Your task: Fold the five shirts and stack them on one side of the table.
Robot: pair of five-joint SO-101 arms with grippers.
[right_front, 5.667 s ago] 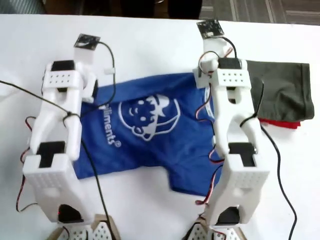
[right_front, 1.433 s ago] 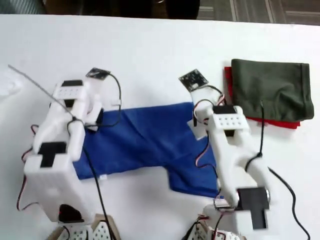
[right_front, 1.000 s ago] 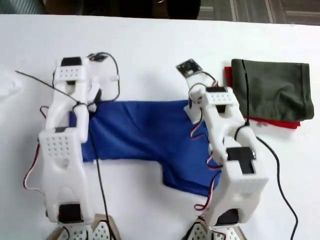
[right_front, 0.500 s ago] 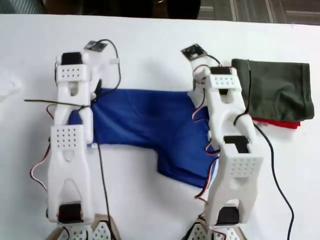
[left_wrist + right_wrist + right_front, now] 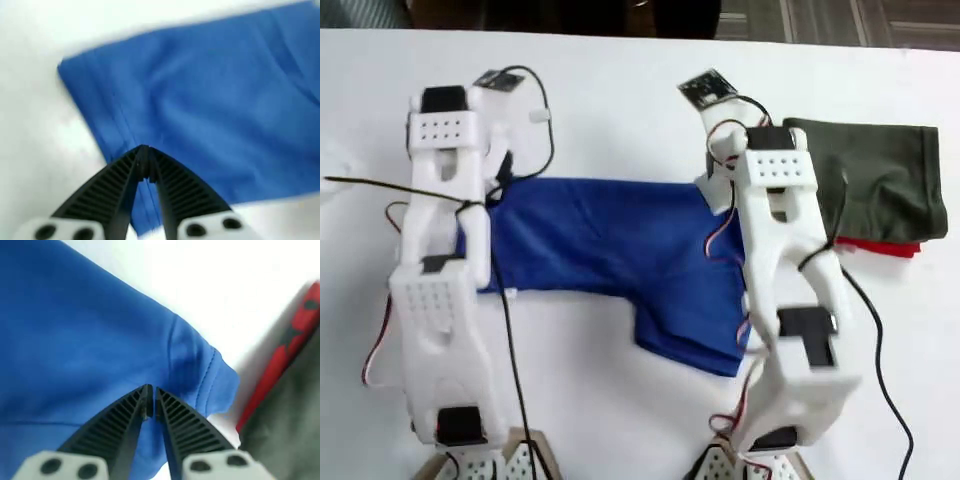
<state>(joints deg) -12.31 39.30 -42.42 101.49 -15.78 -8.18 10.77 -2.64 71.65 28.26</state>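
Left claw was clenched, tips on the left end of the blue shirt | shirt lay mid-counter, half-folded, one sleeve protruding | right claw was clenched at its right corner | far right: folded green shirt sat atop red shirt | judged: two stacked, third underway, two outstanding.

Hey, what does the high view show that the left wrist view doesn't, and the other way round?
The high view adds a folded green shirt lying on a red shirt, on the right of the table. The left wrist view adds a close look at the left claw, shut on the hemmed edge of the blue shirt near a corner. Both share the blue shirt lying flat on the white table.
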